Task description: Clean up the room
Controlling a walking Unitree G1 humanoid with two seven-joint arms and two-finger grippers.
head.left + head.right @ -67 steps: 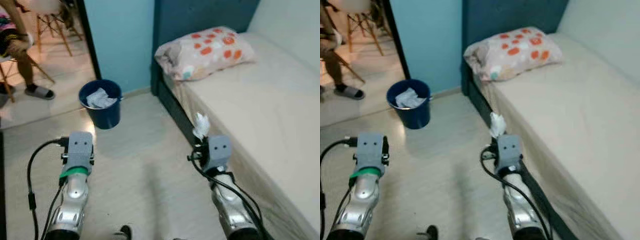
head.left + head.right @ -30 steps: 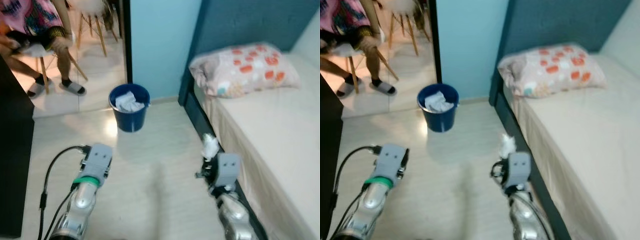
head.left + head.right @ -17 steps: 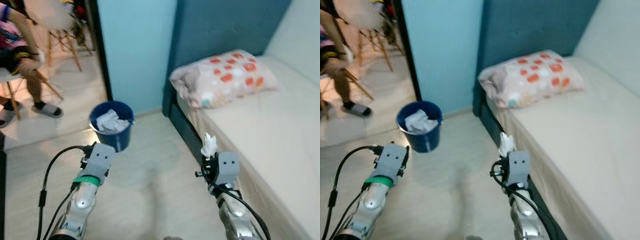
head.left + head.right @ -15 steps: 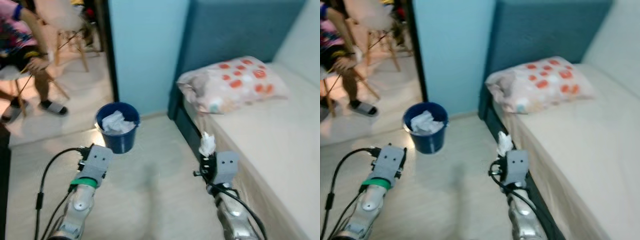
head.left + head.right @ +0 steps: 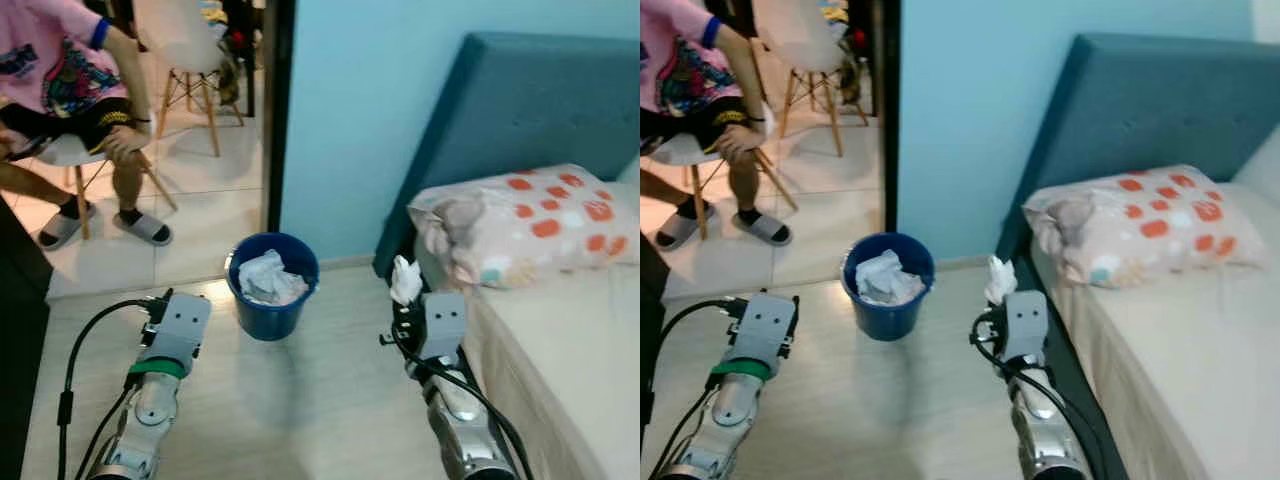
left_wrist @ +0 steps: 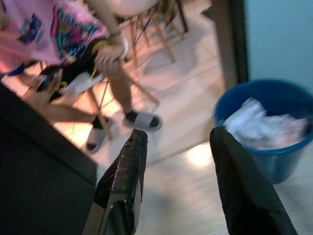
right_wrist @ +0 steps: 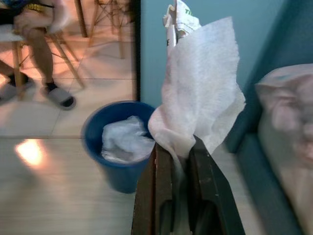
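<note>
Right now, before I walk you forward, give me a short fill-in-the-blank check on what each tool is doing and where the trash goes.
1. The right tool is shut on a crumpled white ____.
2. The blue bin on the floor already holds white ____.
3. The left tool holds nothing and its fingers are ____.
4. The spotted pillow lies on the ____.

Missing words: tissue; paper; open; bed

both arms reach forward, left gripper [image 6: 178, 183] spread and empty, right gripper [image 7: 181, 161] pinched closed.
</note>
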